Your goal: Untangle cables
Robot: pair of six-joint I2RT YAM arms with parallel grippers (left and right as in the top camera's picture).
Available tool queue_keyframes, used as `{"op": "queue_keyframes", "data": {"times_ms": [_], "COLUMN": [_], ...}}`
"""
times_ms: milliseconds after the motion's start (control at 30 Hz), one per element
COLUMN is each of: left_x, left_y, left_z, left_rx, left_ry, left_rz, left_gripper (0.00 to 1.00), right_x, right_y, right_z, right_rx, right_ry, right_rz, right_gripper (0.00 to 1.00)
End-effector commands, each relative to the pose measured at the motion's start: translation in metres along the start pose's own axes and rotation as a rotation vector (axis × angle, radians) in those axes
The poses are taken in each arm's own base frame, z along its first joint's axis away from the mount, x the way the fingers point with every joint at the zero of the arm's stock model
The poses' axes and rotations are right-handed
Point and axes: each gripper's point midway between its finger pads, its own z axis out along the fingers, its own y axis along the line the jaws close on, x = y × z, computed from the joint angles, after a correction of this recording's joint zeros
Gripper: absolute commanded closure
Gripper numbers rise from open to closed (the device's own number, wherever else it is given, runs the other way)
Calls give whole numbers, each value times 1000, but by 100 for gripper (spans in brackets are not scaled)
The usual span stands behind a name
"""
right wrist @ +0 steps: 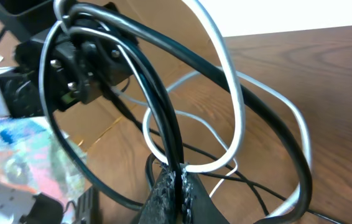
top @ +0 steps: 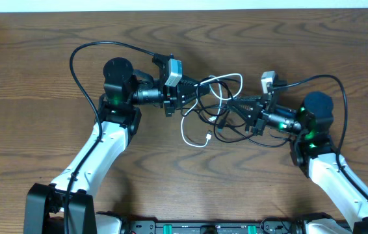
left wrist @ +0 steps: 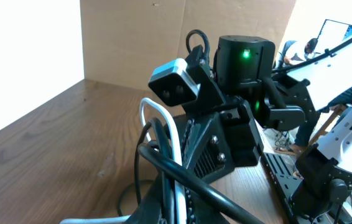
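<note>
A tangle of black cable [top: 218,112] and white cable [top: 192,135] hangs between my two grippers above the table middle. My left gripper [top: 192,92] is shut on the cables at the tangle's left side; in the left wrist view a white cable [left wrist: 171,134] and a black cable [left wrist: 191,180] run between its fingers [left wrist: 177,205]. My right gripper [top: 234,112] is shut on the cables at the right side; in the right wrist view its fingers [right wrist: 181,177] pinch a black cable [right wrist: 163,118] where a white cable [right wrist: 235,106] loops round.
The wooden table [top: 41,97] lies under both arms. A white plug end [top: 209,137] of the white cable rests on the table below the tangle. Each arm's own black cable arcs beside it, left [top: 80,52] and right [top: 340,91].
</note>
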Motion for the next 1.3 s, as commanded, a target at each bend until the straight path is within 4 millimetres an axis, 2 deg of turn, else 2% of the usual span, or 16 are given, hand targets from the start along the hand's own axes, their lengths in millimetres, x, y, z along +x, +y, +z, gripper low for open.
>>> {"op": "queue_keyframes", "data": {"times_ms": [0, 333, 600, 867, 1100, 1267], "left_x": [-8, -4, -2, -2, -2, -2], "left_y": [1, 1, 2, 2, 1, 1], "left_z": [-3, -3, -3, -3, -3, -3], "left_rx": [-13, -13, -14, -14, -11, -11], "left_ry": [-9, -1, 3, 3, 4, 4], "left_rz": [15, -14, -32, -32, -33, -33], "left_gripper": [93, 92, 93, 92, 93, 93], "right_x": [2, -12, -23, -20, -22, -35], "right_y": [14, 29, 7, -9, -7, 1], "right_z": [-5, -7, -15, -21, -21, -23], "right_rx": [-88, -138, -41, 13, 8, -11], "right_ry": [34, -6, -56, -54, -61, -102], "right_rz": [-9, -133, -72, -8, -20, -98], "right_gripper": [99, 99, 99, 99, 99, 99]}}
